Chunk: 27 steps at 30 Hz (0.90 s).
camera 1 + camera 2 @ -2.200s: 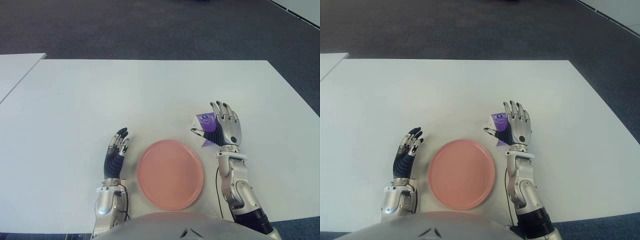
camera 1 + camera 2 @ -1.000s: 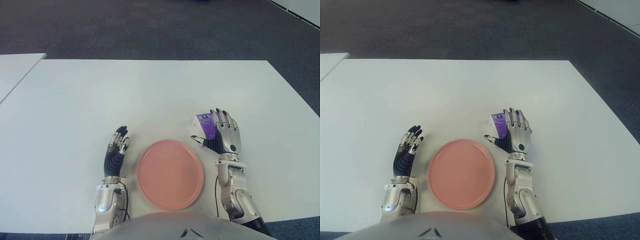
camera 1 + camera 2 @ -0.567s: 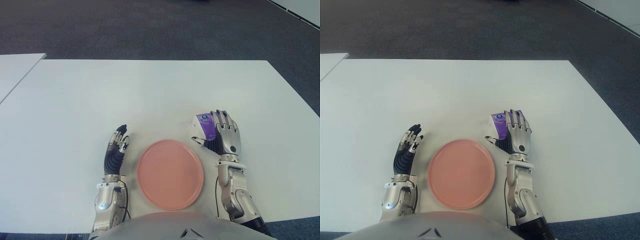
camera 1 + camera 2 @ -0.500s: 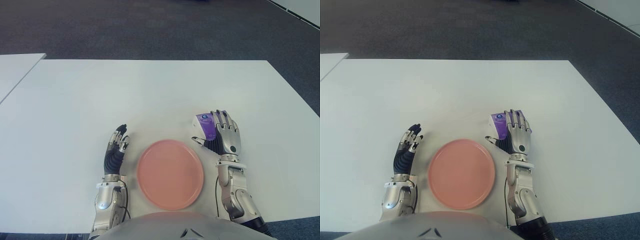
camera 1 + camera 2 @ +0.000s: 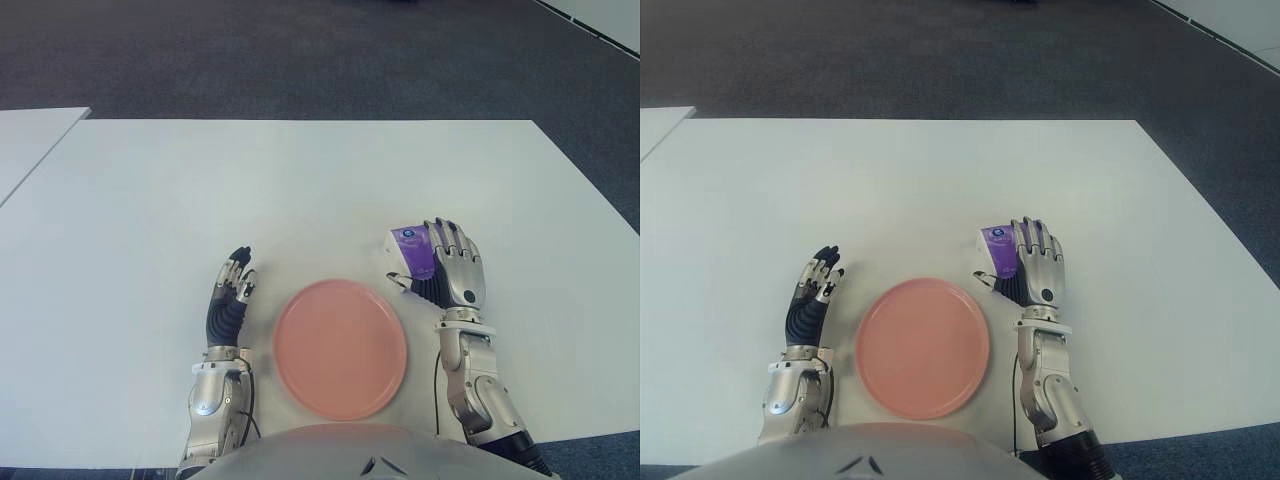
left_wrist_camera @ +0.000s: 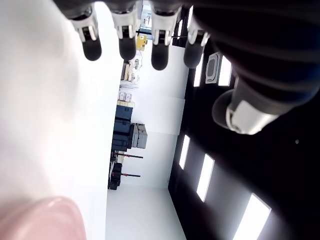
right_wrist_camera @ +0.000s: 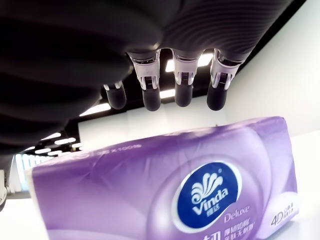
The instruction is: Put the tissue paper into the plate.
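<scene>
Fingers of right hand (image 5: 452, 272) spread over tissue pack (image 5: 412, 248), not clamped; left hand (image 5: 228, 298) open beside plate (image 5: 340, 348)

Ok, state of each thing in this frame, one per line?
Tissue pack: on the table, right of the plate, not yet in it.
Plate: empty, flat on the table.
Right robot hand: open, fingers over the pack, not closed on it.
Left robot hand: open, holding nothing, left of the plate.
</scene>
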Tool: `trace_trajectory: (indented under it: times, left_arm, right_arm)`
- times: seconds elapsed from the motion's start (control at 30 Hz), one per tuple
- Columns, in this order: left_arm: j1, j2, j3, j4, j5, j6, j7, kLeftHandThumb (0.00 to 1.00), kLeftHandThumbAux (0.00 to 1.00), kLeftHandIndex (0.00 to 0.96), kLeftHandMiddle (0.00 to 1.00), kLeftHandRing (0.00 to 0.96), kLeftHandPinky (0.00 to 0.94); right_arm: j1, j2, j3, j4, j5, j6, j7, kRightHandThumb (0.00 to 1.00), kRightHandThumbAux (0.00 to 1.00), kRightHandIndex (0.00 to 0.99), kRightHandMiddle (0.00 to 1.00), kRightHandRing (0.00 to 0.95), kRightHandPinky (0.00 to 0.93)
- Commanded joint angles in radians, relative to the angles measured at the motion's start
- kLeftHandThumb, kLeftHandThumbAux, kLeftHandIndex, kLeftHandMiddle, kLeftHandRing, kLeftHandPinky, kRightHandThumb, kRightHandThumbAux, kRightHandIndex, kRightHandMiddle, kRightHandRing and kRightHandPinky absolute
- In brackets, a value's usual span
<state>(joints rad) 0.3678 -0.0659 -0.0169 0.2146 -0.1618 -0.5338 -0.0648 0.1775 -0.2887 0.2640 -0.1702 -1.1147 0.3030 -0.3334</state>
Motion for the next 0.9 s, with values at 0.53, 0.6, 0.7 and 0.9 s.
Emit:
trace_trajectory:
  times: [0.53, 0.6, 0.7, 0.9]
  left_arm:
    - [0.063, -0.015, 0.002, 0.14, 0.053, 0.036, 0.023, 0.111, 0.549, 0.164, 0.14, 0.109, 0.11]
    - [0.065, -0.015, 0.003, 0.136, 0.06, 0.037, 0.025, 0.104, 0.548, 0.163, 0.136, 0.106, 0.1]
    - [0.067, -0.017, 0.005, 0.132, 0.064, 0.04, 0.026, 0.102, 0.549, 0.167, 0.135, 0.108, 0.108]
    - [0.068, -0.02, 0.009, 0.13, 0.07, 0.038, 0.037, 0.107, 0.542, 0.18, 0.142, 0.113, 0.118]
  right_arm:
    - [-0.048, -0.019, -0.005, 0.058, 0.032, -0.011, 0.025, 0.151, 0.446, 0.0, 0.001, 0.0, 0.0]
    - [-0.053, -0.019, -0.005, 0.069, 0.037, -0.014, 0.022, 0.148, 0.445, 0.0, 0.001, 0.0, 0.0]
    - [-0.06, -0.021, -0.005, 0.086, 0.045, -0.021, 0.017, 0.15, 0.446, 0.0, 0.001, 0.0, 0.0]
    - [-0.077, -0.03, -0.008, 0.123, 0.061, -0.035, 0.009, 0.155, 0.448, 0.0, 0.0, 0.0, 0.0]
